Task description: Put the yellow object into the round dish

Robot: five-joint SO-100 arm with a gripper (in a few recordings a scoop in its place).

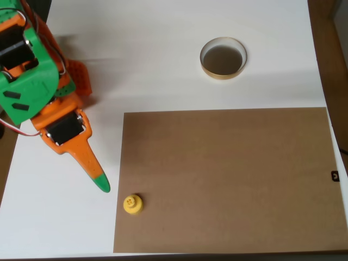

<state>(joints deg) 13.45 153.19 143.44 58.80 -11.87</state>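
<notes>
While your orange and green arm reaches in from the upper left of the overhead view, its gripper points down and to the right, ending in a green tip over the white table. You see one long orange finger with that green end; whether the gripper is spread or pressed together you cannot tell from this angle, and it carries nothing. Your yellow object stands on the left edge of the brown board, near the board's lower left corner, with its knob top facing up toward the camera. It sits near the green tip, just below and to the right of it, but apart from it. Your round dish rests on the white table above the board, toward the upper right, well apart from both the yellow object and the gripper. Its pale tan rim rings a dark greyish inside, and nothing lies in it. A small black piece sits at the board's right edge.
</notes>
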